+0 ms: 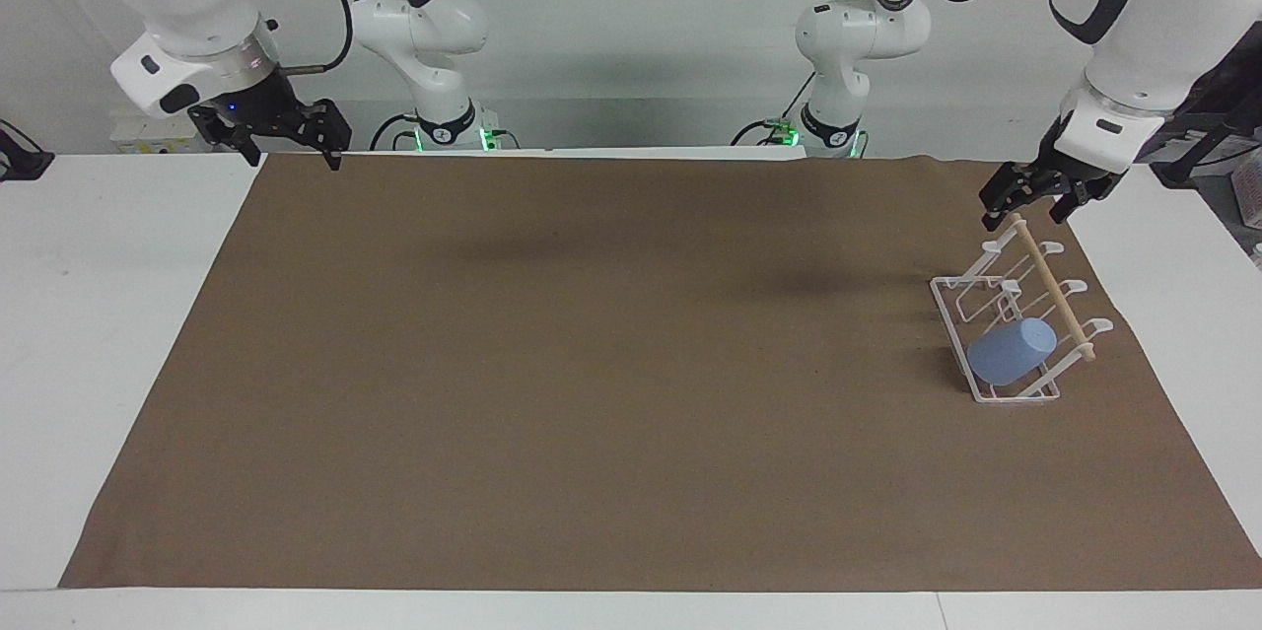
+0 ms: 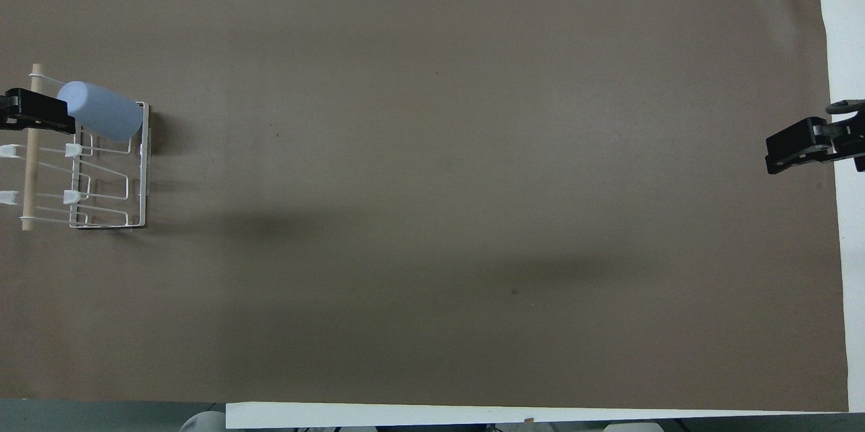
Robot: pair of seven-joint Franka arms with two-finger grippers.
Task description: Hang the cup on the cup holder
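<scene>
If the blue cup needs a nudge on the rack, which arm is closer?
Left. The left gripper hangs over the cup holder, where the cup sits on a prong. The right gripper waits over the right arm's end of the brown mat.

Both pincers [image 1: 1028, 200] [image 1: 286, 137] aloft, empty
</scene>
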